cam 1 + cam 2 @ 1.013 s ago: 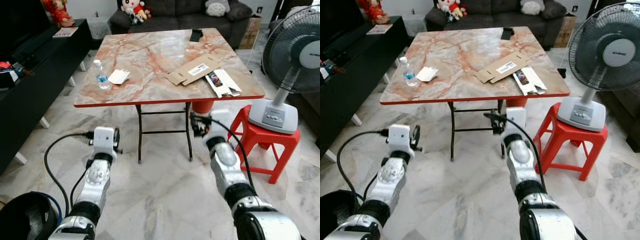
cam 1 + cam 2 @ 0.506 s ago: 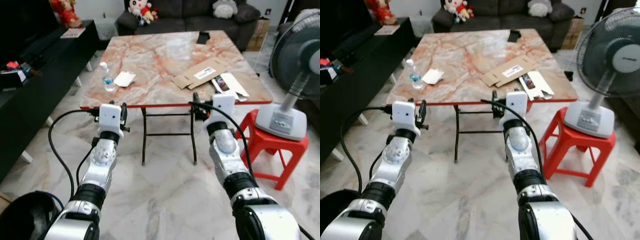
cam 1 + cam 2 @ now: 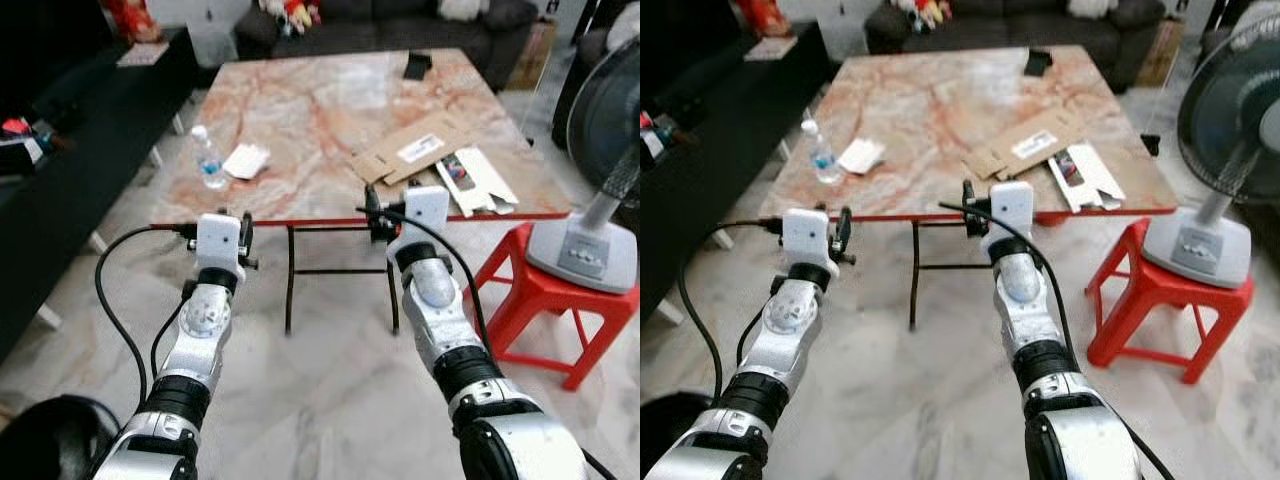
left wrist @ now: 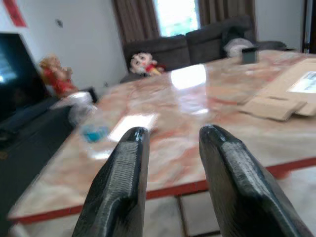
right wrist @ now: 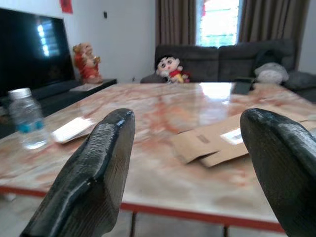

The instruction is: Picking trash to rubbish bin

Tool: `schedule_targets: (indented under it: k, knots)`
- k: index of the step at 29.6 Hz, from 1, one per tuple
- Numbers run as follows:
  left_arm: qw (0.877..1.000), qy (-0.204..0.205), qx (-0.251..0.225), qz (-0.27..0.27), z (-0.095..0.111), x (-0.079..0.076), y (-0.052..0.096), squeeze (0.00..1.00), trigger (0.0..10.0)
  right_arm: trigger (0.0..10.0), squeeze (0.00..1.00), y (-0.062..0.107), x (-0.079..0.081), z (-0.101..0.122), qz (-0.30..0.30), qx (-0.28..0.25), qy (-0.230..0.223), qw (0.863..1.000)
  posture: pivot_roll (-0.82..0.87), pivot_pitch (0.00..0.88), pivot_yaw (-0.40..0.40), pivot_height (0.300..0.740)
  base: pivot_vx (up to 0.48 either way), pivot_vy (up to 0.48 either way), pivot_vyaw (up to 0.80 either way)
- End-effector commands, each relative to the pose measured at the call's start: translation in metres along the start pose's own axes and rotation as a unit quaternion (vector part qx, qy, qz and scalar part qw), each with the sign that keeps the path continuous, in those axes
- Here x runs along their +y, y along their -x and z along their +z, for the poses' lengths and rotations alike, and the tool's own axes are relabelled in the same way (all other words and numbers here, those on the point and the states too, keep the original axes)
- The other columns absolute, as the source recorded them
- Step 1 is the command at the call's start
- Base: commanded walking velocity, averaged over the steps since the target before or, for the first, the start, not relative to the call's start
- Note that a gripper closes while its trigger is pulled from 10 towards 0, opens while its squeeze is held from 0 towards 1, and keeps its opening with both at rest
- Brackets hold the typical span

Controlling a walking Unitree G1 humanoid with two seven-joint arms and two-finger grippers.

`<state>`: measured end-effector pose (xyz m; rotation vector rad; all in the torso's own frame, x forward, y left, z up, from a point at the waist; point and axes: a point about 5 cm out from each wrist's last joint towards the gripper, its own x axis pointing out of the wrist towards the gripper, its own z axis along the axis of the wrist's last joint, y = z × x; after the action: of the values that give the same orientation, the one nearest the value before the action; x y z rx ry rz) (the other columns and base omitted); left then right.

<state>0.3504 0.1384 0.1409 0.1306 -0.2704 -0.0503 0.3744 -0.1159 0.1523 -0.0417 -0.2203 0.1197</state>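
we stand in front of the marble-patterned folding table (image 3: 300, 110), both arms raised to its near red edge. our left gripper (image 4: 170, 163) has its fingers parted by a narrow gap and holds nothing; our right gripper (image 5: 190, 163) is spread wide, also holding nothing. neither touches anything yet.

the trash is all on the tabletop: a water bottle (image 3: 207, 157) upright near the left edge, a white folded paper (image 3: 245, 160) just beside it, a flattened cardboard piece (image 3: 420, 150) toward the right, and an opened printed carton (image 3: 478, 182) at the right edge near the corner. a dark object (image 3: 417, 66) lies at the far side; we cannot tell what it is. a black rubbish bin stands on the floor beside our left arm.

what could go wrong, as we judge it: the bottle looks light and tall, so a finger brushing its side before closing could tip it and send it rolling off the left edge. the cardboard and the paper lie flat on a smooth top, so fingers may slide over them or push them away rather than get under. the carton sits close to the edge above the red stool (image 3: 560, 300) and the standing fan (image 3: 600, 220); a nudge could drop it there. our grippers are higher than the table edge, so lowering them before moving forward could bump it.
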Motion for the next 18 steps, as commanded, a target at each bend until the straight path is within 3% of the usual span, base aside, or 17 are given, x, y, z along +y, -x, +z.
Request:
schedule_targets:
  k: [1, 18]
  knots:
    - [1.000, -0.009, -0.009, -0.006, 0.0061, 0.0014, -0.0032, 0.00, 10.0, 10.0, 0.00, -0.0016, 0.0013, 0.0014, -0.004, 0.002, -0.006, 1.000, 0.07, 0.000, 0.056, 0.740, 0.371, 0.000, 0.00]
    - [1.000, -0.011, -0.016, 0.005, 0.0136, 0.0089, -0.0067, 0.00, 10.0, 10.0, 0.00, -0.0023, -0.0001, 0.0034, -0.007, 0.002, -0.005, 1.000, 0.08, 0.000, 0.059, 0.740, 0.371, 0.000, 0.00]
